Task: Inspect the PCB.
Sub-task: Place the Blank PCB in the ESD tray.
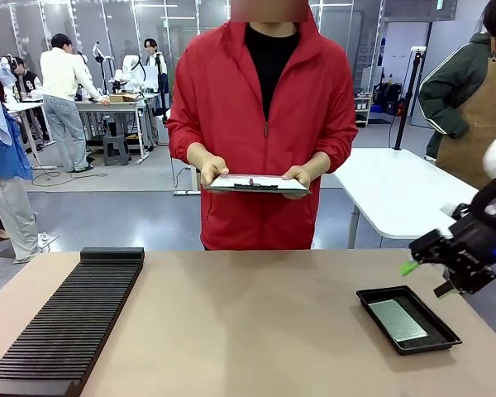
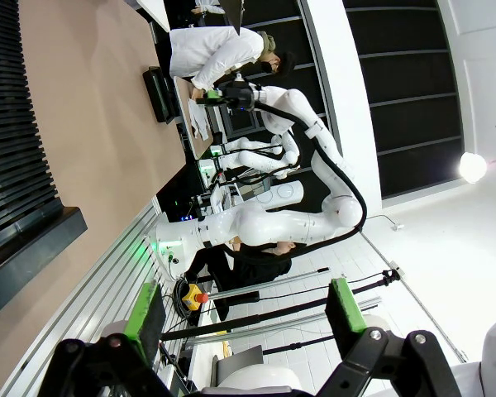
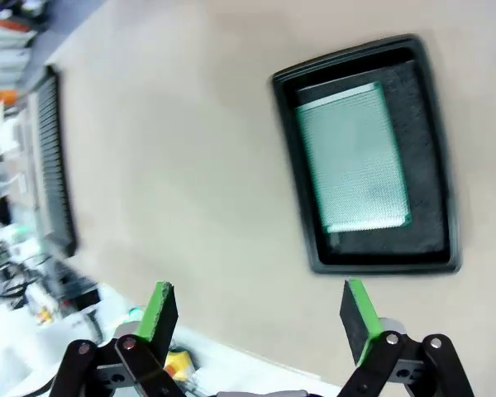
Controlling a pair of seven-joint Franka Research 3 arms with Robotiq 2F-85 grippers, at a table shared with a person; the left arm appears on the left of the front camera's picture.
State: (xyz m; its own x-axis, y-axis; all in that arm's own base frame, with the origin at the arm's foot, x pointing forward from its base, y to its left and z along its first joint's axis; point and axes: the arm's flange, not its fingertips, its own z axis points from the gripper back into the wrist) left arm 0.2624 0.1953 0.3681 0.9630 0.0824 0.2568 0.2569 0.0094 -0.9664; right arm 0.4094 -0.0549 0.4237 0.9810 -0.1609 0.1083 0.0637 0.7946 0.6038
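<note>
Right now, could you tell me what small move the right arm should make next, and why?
Probably lower the open right gripper over the PCB, which lies flat and untouched in the black tray; the gripper hangs above the table, short of the tray.

Lighting's bright and even, pretty much overhead, so shadows on the desk [image 1: 248, 314] are faint. Front view is sharp. The right wrist view is smeared by motion blur, worst around 9 o'clock. The left wrist view has fisheye bending at the edges and a glaring lamp [image 2: 472, 167] at 3 o'clock.
</note>
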